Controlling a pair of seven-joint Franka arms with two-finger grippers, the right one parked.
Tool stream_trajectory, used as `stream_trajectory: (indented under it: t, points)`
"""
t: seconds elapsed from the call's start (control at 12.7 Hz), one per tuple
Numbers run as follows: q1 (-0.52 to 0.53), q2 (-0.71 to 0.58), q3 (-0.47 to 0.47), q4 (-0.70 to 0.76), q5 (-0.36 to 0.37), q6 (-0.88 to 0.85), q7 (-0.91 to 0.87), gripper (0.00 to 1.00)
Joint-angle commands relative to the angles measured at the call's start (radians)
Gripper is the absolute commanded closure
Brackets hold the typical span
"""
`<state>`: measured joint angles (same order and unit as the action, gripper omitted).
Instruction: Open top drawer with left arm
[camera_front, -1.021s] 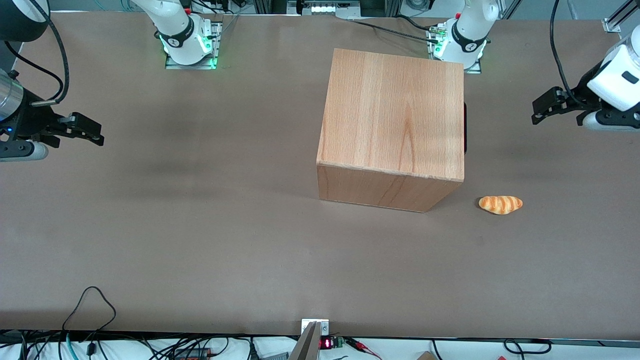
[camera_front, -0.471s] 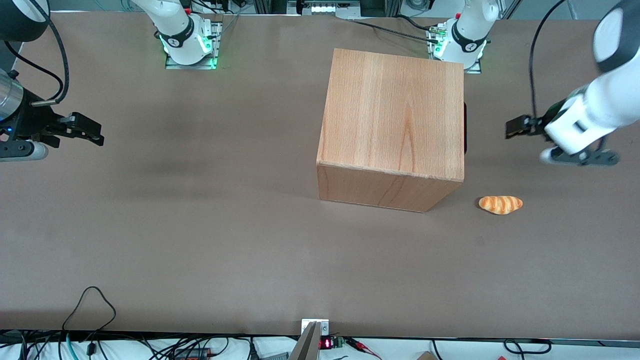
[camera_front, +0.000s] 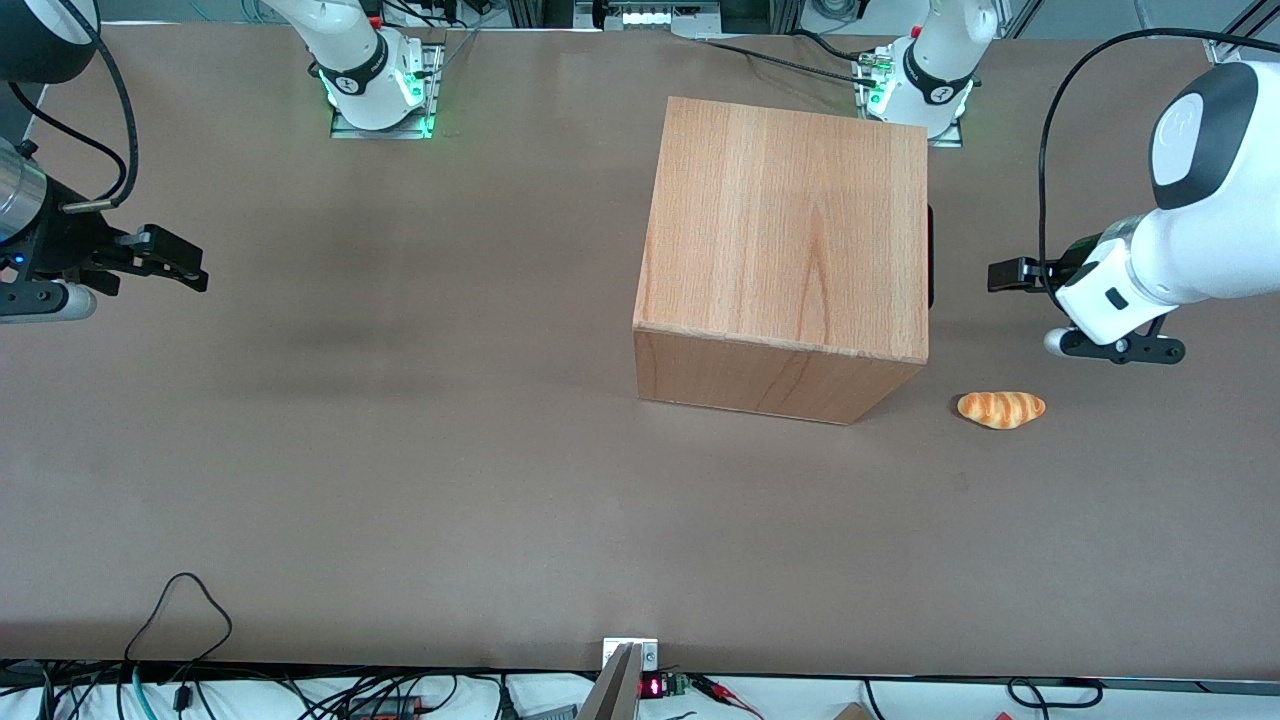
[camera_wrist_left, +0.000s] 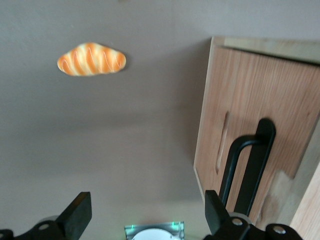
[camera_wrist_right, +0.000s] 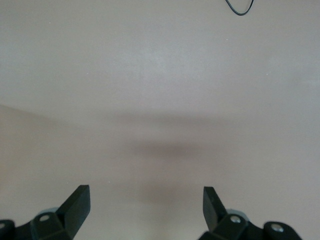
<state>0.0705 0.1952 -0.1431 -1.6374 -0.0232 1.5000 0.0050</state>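
The wooden cabinet (camera_front: 785, 245) stands on the brown table (camera_front: 400, 450). Its front faces the working arm's end. The top drawer front (camera_wrist_left: 250, 105) is shut, flush with the cabinet, and carries a slim black bar handle (camera_wrist_left: 248, 167); in the front view only a black sliver of the handle (camera_front: 931, 255) shows. The left arm's black gripper (camera_front: 1003, 275) hovers in front of the drawer, a short gap away from the handle. In the left wrist view the gripper (camera_wrist_left: 147, 215) is open and empty, with one fingertip (camera_wrist_left: 214, 207) close beside the handle.
A small orange bread roll (camera_front: 1001, 408) lies on the table nearer the front camera than the gripper, beside the cabinet's corner; it also shows in the left wrist view (camera_wrist_left: 91, 59). Two arm bases (camera_front: 378, 85) (camera_front: 922, 80) stand at the table's back edge.
The left arm has swung in from the table's end toward the cabinet front and dropped lower. Its gripper now sits closer to the handle. The cabinet and roll have not moved.
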Motion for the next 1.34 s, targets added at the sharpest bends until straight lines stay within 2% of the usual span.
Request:
stream_trajectory:
  t: [0.0,0.24,0.39,0.94,1.26]
  points:
    - [0.006,0.046,0.002,0.037,-0.024,-0.046,0.085,0.0]
    - [0.011,0.061,0.002,0.033,-0.072,-0.09,0.092,0.0]
    - [0.005,0.07,0.002,0.034,-0.078,-0.147,0.095,0.0]
    - [-0.009,0.142,0.0,0.036,-0.083,-0.175,0.118,0.0]
    - [-0.009,0.15,-0.001,0.036,-0.13,-0.191,0.118,0.0]
